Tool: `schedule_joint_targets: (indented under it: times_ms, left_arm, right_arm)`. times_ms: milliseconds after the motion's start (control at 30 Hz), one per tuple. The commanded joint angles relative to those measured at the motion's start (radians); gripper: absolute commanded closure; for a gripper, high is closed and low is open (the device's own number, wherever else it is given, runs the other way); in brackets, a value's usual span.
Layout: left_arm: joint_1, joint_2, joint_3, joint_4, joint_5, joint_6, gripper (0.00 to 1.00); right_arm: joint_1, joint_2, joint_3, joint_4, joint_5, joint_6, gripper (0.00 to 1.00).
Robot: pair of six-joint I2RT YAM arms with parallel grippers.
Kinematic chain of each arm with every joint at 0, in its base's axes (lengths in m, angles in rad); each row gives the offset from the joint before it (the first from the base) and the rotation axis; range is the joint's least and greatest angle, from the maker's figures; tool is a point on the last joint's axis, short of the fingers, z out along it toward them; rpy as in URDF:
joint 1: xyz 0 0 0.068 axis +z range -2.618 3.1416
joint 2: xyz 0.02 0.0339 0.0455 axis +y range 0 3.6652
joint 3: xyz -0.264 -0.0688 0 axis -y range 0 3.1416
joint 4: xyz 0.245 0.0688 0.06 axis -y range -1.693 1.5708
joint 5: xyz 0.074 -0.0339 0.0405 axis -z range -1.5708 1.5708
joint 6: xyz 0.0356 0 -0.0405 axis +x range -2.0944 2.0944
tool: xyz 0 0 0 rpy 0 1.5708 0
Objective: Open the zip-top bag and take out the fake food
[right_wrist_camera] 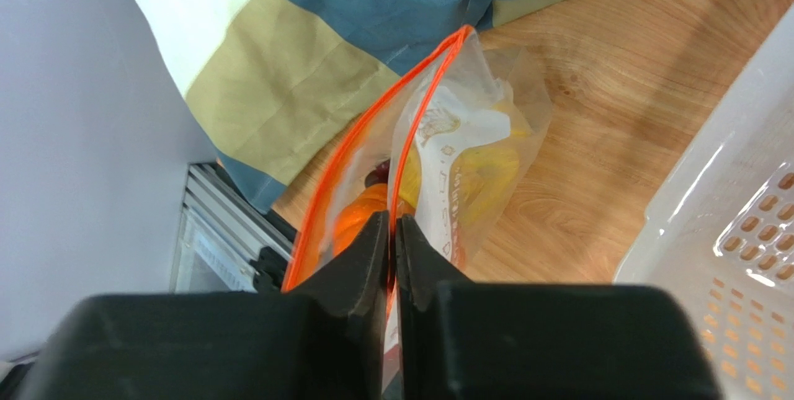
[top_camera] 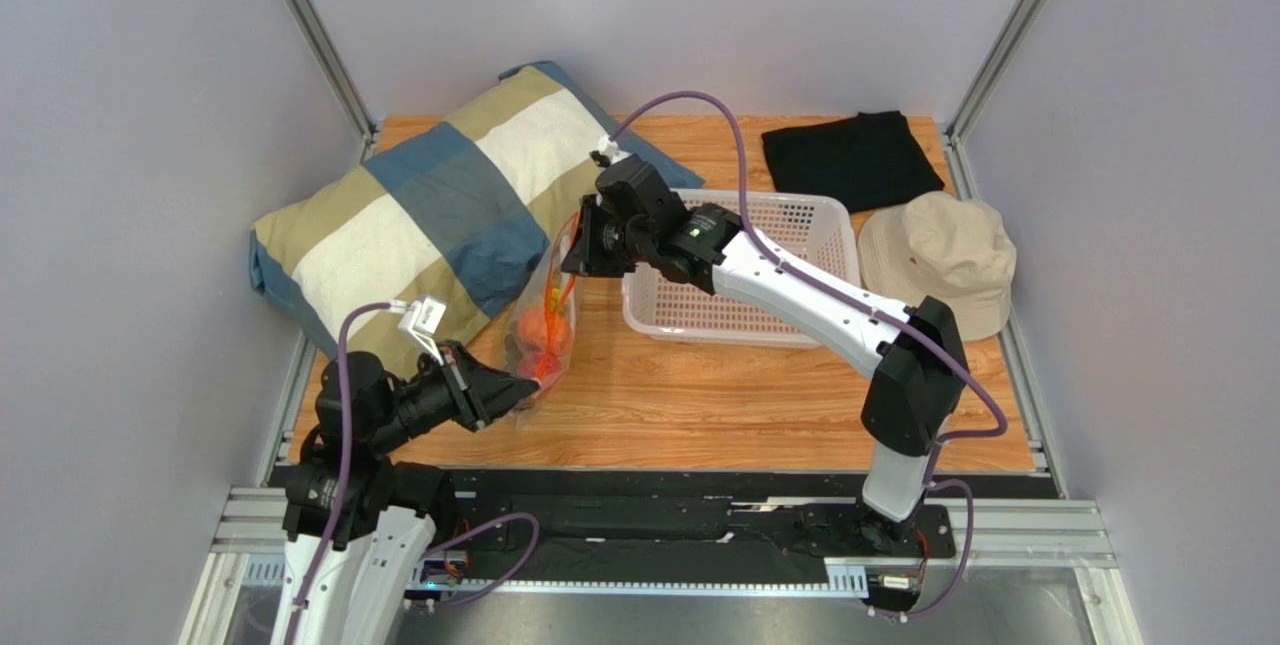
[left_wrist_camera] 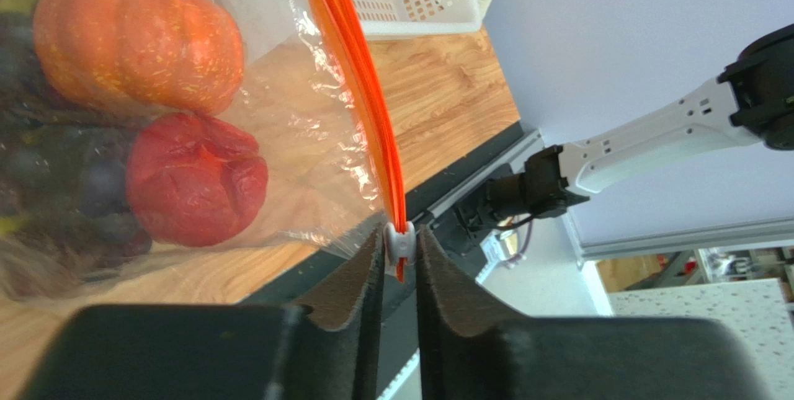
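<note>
Left end effector (left_wrist_camera: 399,253): clenched on the white slider (left_wrist_camera: 400,240) at the near end of the orange-red zipper strip (left_wrist_camera: 359,65). The pads (left_wrist_camera: 365,274) press on either side of it. Wrist sits high over the near bench edge and points right, towards the bag. The forearm folds back to its base at the near left.

Right end effector (right_wrist_camera: 392,233): fingers nearly together, grasping one wall of the zip-top bag (right_wrist_camera: 466,153), the wall with the white label, at the far end. Wrist is tipped down and to the left. The white forearm runs back over the white basket (top_camera: 751,273) to a raised elbow, then drops to its base at the near right.

The zip-top bag (top_camera: 544,318) is stretched between the two end effectors, over the wooden bench (top_camera: 721,398), between the checked pillow (top_camera: 436,210) and the basket. Right wrist view shows its mouth parted.

The fake food is inside the bag: orange fruit (left_wrist_camera: 130,37), red fruit (left_wrist_camera: 196,191), dark grapes (left_wrist_camera: 56,186) and a yellow piece (right_wrist_camera: 486,175).

Far right: black cloth (top_camera: 854,158) and beige hat (top_camera: 944,263).
</note>
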Motion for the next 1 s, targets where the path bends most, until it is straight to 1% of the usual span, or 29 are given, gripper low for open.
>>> schedule_joint_targets:
  times_ms: [0, 33, 67, 100, 133, 167, 200, 267, 367, 633, 833, 933, 967]
  left_arm:
    - [0.002, 0.003, 0.052, 0.032, -0.020, 0.016, 0.42]
    - [0.002, 0.012, 0.081, 0.036, -0.078, 0.021, 0.31]
    - [0.002, 0.052, 0.096, 0.042, -0.109, 0.030, 0.23]
    - [0.002, 0.084, 0.110, 0.048, -0.138, 0.061, 0.18]
    - [0.002, 0.125, 0.146, 0.045, -0.191, 0.081, 0.18]
    - [0.002, 0.220, 0.168, 0.042, -0.201, 0.107, 0.18]
    - [0.002, 0.269, 0.191, 0.038, -0.196, 0.154, 0.18]
    - [0.002, 0.380, 0.236, 0.058, -0.184, 0.174, 0.18]
    - [0.000, 0.448, 0.257, 0.090, -0.196, 0.196, 0.19]
    - [0.000, 0.518, 0.245, 0.154, -0.204, 0.196, 0.25]
    - [-0.013, 0.590, 0.237, 0.200, -0.202, 0.193, 0.23]
    - [-0.019, 0.618, 0.225, 0.199, -0.251, 0.196, 0.22]
    - [-0.019, 0.621, 0.223, 0.194, -0.265, 0.202, 0.28]
  right_arm:
    - [0.003, -0.005, 0.020, 0.074, -0.061, -0.038, 1.00]
    - [0.003, -0.005, 0.026, 0.083, -0.099, -0.051, 1.00]
    - [0.005, -0.002, 0.032, 0.085, -0.113, -0.061, 1.00]
    - [0.011, -0.002, 0.035, 0.085, -0.127, -0.081, 1.00]
    - [0.014, -0.006, 0.035, 0.095, -0.146, -0.090, 1.00]
    - [0.017, -0.011, 0.032, 0.097, -0.150, -0.094, 1.00]
    - [0.022, -0.014, 0.032, 0.100, -0.153, -0.098, 1.00]
    - [0.025, -0.016, 0.040, 0.096, -0.172, -0.102, 1.00]
    - [0.026, -0.020, 0.043, 0.092, -0.170, -0.099, 1.00]
    - [0.028, -0.025, 0.047, 0.105, -0.187, -0.081, 1.00]
    - [0.028, -0.034, 0.052, 0.105, -0.192, -0.079, 1.00]
    - [0.029, -0.034, 0.061, 0.093, -0.187, -0.090, 1.00]
    - [0.028, -0.036, 0.064, 0.088, -0.187, -0.096, 1.00]
